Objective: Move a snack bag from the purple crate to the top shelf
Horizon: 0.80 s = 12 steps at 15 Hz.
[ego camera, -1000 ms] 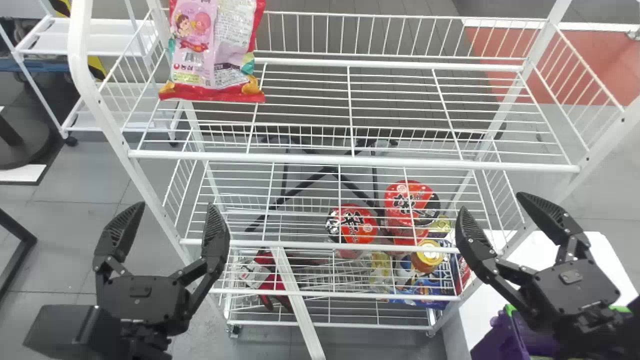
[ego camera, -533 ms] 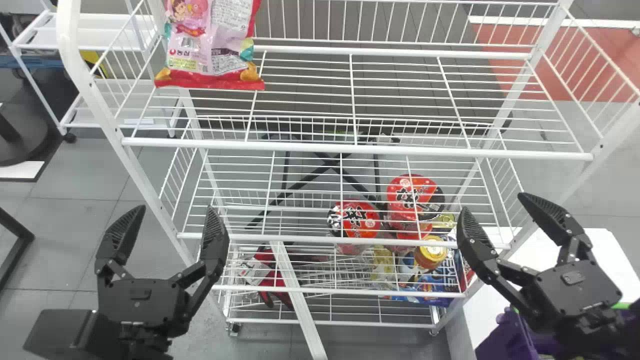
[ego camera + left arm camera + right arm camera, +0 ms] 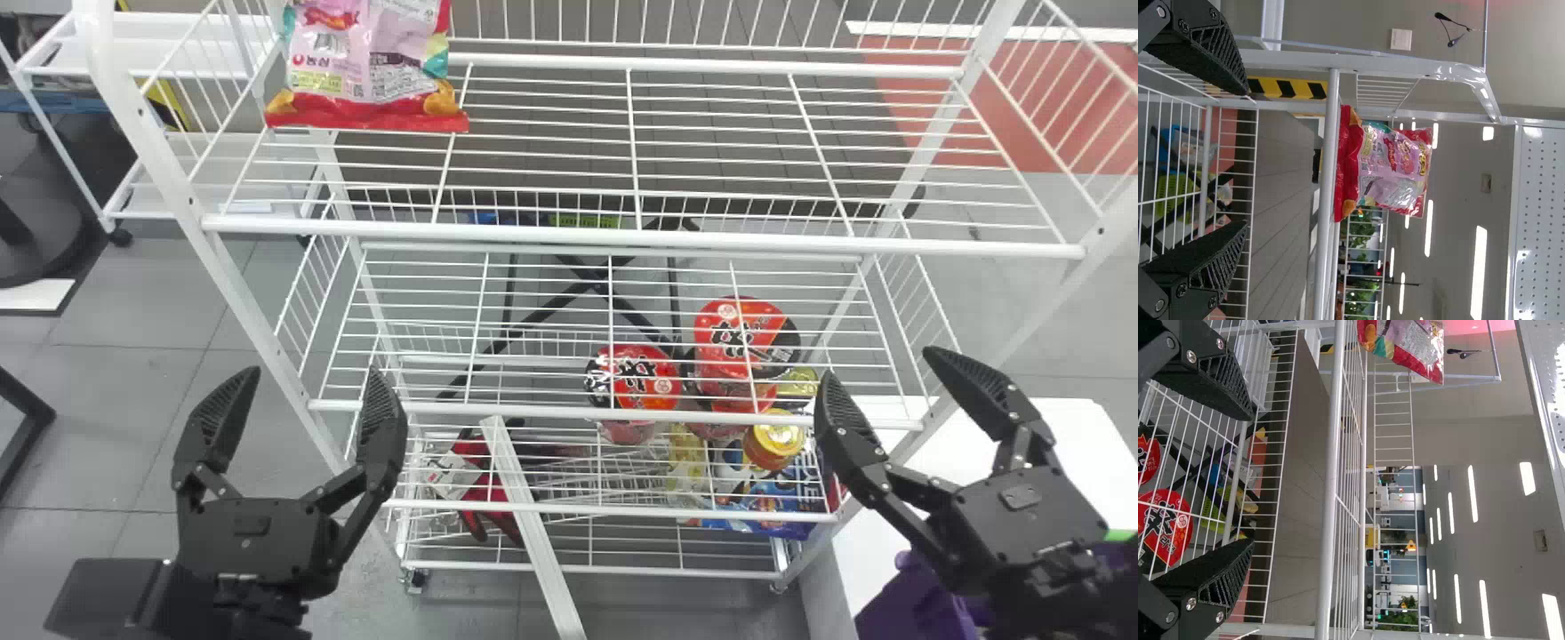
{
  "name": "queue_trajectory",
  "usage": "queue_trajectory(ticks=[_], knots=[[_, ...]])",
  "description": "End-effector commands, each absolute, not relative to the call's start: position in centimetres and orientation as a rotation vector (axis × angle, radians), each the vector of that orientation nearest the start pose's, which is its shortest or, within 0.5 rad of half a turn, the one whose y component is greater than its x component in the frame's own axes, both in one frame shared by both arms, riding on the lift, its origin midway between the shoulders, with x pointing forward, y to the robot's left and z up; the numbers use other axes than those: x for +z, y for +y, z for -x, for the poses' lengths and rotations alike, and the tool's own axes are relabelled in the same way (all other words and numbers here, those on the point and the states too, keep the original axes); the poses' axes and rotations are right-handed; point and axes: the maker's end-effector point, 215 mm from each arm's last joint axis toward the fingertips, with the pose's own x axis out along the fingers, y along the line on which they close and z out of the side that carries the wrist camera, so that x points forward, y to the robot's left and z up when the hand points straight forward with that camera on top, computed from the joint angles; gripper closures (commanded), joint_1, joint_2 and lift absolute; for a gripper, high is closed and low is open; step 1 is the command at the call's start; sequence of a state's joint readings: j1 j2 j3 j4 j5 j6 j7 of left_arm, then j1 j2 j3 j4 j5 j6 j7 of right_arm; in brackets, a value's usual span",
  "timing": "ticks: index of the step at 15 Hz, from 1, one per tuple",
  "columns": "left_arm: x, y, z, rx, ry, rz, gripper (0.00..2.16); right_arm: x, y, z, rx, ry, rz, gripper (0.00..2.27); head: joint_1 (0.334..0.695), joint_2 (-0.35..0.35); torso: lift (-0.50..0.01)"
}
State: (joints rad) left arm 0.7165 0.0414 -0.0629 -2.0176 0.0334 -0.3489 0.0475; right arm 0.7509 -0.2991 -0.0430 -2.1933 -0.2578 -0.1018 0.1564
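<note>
See bag (image 3: 369, 84) at left end of top shelf (image 3: 622, 234). See red-lidded cups (image 3: 633, 382) and jar (image 3: 775, 442) lower, right of centre. See left gripper (image 3: 315, 372) low left, right gripper (image 3: 880, 363) low right, fingers spread, empty. See crate (image 3: 916, 604) bottom right, partly hidden.

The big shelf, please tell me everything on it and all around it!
wire rack: one, white, centre
snack bag: one, red and pink, top shelf, left
tubs: at least two, red-topped, below middle shelf, right
jar: one, yellow-lidded, by the tubs
packs: can't count, blue, lower right
bundle: one, red and black, lower left
crate: one, purple, bottom right
table: one, white, right
cart: one, white, upper left
left gripper: one, black
right gripper: one, black
</note>
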Motion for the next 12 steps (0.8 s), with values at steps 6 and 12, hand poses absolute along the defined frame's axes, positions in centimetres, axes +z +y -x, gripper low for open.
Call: queue_trajectory(ticks=[6, 12], knots=[[-33.43, 21.05, -36.88, -0.017, -0.087, 0.05, 0.12, -32.3, -21.83, -37.19, 0.296, 0.038, -0.009, 0.18, 0.695, -0.012, -0.252], [-33.08, 21.06, -36.86, -0.018, -0.101, 0.058, 0.12, -32.4, -21.77, -37.17, 0.296, 0.039, -0.01, 0.18, 0.695, -0.01, -0.276]])
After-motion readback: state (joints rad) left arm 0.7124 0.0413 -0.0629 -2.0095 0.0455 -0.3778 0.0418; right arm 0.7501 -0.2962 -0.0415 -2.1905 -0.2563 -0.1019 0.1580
